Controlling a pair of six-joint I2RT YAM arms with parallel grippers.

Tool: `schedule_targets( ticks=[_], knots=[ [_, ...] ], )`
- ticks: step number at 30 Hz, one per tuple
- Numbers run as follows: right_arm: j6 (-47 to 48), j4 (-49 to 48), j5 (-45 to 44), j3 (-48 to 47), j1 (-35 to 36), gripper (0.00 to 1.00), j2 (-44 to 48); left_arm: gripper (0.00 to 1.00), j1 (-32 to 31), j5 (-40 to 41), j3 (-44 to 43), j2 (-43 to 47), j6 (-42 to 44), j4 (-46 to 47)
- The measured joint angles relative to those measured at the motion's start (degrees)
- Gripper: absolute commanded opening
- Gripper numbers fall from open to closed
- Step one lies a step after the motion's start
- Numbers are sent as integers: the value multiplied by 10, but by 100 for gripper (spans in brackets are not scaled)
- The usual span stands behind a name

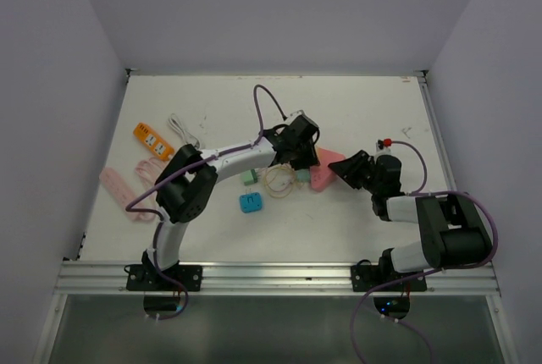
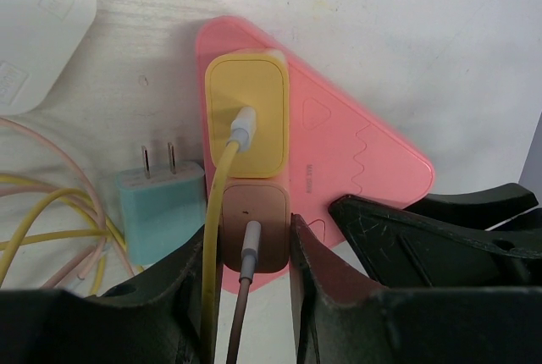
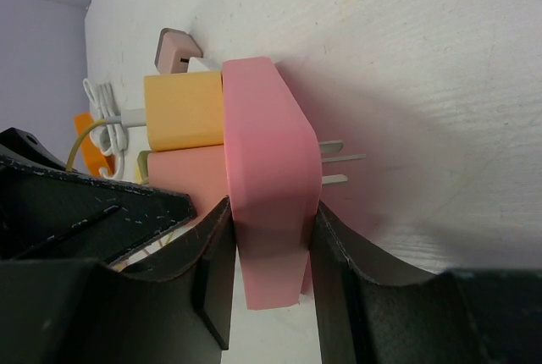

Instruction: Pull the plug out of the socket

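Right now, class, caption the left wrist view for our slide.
Left gripper clamps the tan square plug seated in the pink triangular socket block, beside a yellow plug.

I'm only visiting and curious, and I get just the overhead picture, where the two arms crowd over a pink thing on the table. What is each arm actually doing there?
Observer: The left wrist camera shows the left fingers closed on a brownish plug seated in the pink socket.
Operator: And the other arm?
Observer: The right fingers clamp the socket's body from both sides.
Operator: Is that the only plug in it?
Observer: No, a yellow plug sits in the socket right beside the brownish one.
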State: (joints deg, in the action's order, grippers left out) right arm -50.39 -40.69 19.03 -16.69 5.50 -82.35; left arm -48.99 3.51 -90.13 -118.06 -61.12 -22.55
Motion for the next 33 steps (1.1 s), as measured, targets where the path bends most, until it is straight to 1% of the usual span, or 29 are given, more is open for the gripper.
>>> schedule_targets(
  ticks=[10,16,19,23,24,29,33],
  knots=[
    [0,18,-8,-8,13,0,3,0,5,2,0,12,0,-22],
    [-2,20,-56,-13,11,0,7,0,21,7,0,68,3,-45],
    [-2,19,-66,-14,11,0,7,0,26,7,0,79,7,-46],
    [-2,19,-71,-14,11,0,7,11,26,-3,17,79,14,-47],
    [-2,19,-72,-15,11,0,7,16,26,-4,24,79,17,-48],
    [-1,19,-75,-16,11,0,7,30,26,-8,79,84,23,-49],
    [1,19,-75,-16,11,0,7,49,29,-9,104,97,27,-45]
  ],
)
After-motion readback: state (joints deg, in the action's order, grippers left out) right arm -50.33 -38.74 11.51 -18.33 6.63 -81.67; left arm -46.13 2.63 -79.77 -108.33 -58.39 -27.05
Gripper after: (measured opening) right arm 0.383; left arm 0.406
